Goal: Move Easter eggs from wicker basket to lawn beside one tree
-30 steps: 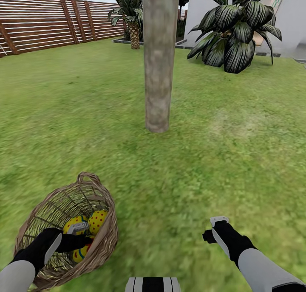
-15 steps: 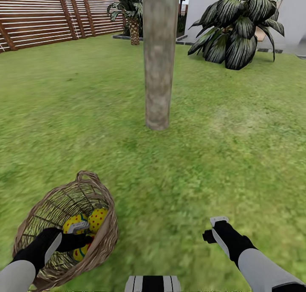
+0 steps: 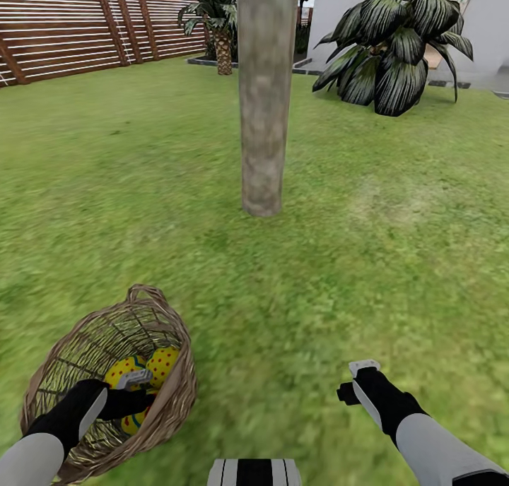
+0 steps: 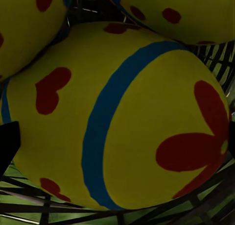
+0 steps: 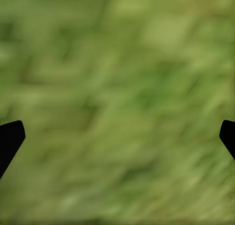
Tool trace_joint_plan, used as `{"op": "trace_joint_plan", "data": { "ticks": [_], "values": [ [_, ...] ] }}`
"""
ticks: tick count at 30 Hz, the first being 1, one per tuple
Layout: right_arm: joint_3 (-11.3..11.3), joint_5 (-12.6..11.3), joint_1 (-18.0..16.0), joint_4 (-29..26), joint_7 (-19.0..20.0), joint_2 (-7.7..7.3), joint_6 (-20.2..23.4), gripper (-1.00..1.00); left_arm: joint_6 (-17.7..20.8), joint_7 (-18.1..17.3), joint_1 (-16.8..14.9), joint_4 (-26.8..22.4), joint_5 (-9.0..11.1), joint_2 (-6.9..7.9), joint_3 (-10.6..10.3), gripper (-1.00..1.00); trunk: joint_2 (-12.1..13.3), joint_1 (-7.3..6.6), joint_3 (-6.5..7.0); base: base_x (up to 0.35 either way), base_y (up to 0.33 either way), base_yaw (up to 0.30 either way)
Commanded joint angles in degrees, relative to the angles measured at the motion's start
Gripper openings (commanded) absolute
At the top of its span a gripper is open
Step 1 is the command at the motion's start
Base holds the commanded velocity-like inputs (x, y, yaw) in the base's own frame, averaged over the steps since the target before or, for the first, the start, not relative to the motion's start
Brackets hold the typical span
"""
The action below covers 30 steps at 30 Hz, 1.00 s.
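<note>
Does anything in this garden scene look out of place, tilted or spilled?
The wicker basket stands upright on the lawn, its mouth facing up. Nothing has spilled: the Easter eggs remain inside, where the left gripper reaches in. Nothing looks odd.

Both arms share one scheme — pale grey forearm sleeves giving way to matte black wrist housings, each with a light grey panel along its side. The left gripper and the right gripper each end in a light grey, blocky tip. At the lower edge sits a white trunk piece with black stripes — flat-topped and narrow
</note>
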Motion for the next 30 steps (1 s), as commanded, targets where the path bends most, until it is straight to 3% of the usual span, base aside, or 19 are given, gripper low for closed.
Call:
{"op": "trace_joint_plan", "data": {
  "ticks": [1, 8, 30],
  "values": [
    [0.43, -0.61, -0.01, -0.10, -0.41, -0.06, 0.27, 1.00, 0.47, 0.04, 0.03, -0.08, 0.42, -0.02, 0.07, 1.00, -0.01, 0.00, -0.05, 0.000, 0.000, 0.000],
    [0.43, -0.61, -0.01, -0.10, -0.41, -0.06, 0.27, 1.00, 0.52, 0.04, 0.03, -0.02, 0.42, -0.01, 0.06, 1.00, -0.05, 0.07, -0.71, 0.000, 0.000, 0.000],
    [0.43, -0.61, -0.01, -0.10, -0.41, -0.06, 0.27, 1.00, 0.47, 0.10, 0.03, 0.05, 0.39, -0.54, 0.07, 1.00, -0.05, 0.07, -0.71, 0.000, 0.000, 0.000]
  ]
}}
